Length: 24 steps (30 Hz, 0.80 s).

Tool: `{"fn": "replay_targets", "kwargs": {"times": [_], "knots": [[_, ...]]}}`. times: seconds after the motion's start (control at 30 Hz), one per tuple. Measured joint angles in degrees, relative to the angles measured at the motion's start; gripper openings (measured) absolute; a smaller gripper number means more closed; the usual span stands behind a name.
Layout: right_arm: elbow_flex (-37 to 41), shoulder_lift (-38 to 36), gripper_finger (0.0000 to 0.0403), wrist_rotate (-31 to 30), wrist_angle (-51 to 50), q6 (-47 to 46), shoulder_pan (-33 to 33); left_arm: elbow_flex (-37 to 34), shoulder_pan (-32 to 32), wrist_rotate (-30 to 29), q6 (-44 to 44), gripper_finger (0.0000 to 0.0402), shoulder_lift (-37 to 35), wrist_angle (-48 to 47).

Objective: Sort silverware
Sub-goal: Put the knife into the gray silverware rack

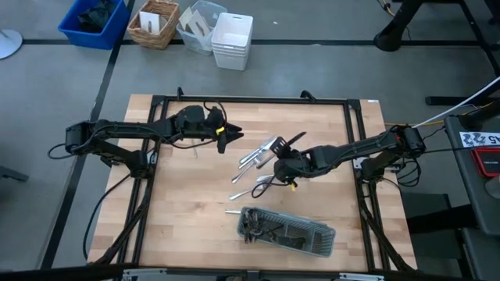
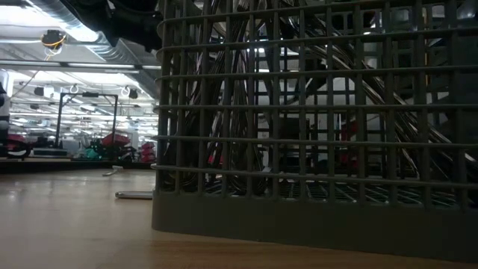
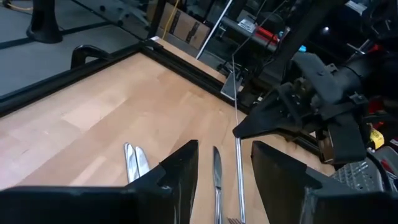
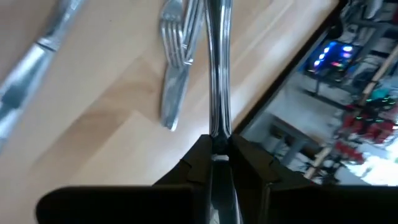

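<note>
High view shows you a light wooden table (image 1: 187, 211) inside a black frame, with both dark arms reaching inward from the sides. Your left arm stretches level from the left edge toward the middle, elbow bent near the frame, and its left gripper (image 1: 227, 136) points at the loose pile, apart from it. In the left wrist view that gripper (image 3: 224, 171) has its two fingers (image 3: 180, 168) partly open with nothing between them, and knife blades lie on the wood beyond.

Your right arm comes in from the right edge, angled slightly downward across the table, and its right gripper (image 1: 279, 166) sits at the right side of the pile. In the right wrist view the right gripper (image 4: 217, 165) is pinched closed on the handle of one slim metal piece (image 4: 217, 81), which runs straight out from the fingertips. You cannot tell from these views whether that piece is a fork, spoon or knife. A fork (image 4: 174, 37) lies just beside it on the wood, and a knife (image 4: 31, 62) lies farther off.

The loose silverware (image 1: 254, 160) is scattered at the table's centre, between the two grippers. More pieces already lie inside the long grey mesh tray (image 1: 312, 242) near the front edge. Low view is mostly filled by that tray's wall (image 2: 314, 217), with one piece (image 2: 134, 195) flat on the table beside it.
</note>
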State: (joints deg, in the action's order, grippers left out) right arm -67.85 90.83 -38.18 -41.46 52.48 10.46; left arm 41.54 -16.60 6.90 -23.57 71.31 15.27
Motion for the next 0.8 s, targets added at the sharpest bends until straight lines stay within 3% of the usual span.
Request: {"fn": "replay_targets", "kwargs": {"times": [0.33, 0.63, 0.8], "knots": [[0.0, 0.0, 0.0049, -4.8, 8.1, 12.8, 0.0, 0.0, 0.0, -0.1, -1.2, 0.0143, 0.9, 3.0], [0.0, 0.0, 0.0049, -4.7, 19.5, 21.5, 0.0, 0.0, 0.7, -0.1, -7.0, 0.0143, 9.8, 17.3], [0.0, 0.0, 0.0049, -0.8, 21.3, 21.6, 0.0, 0.0, 2.0, 0.0, -5.8, 0.0143, 13.1, 24.5]]}}
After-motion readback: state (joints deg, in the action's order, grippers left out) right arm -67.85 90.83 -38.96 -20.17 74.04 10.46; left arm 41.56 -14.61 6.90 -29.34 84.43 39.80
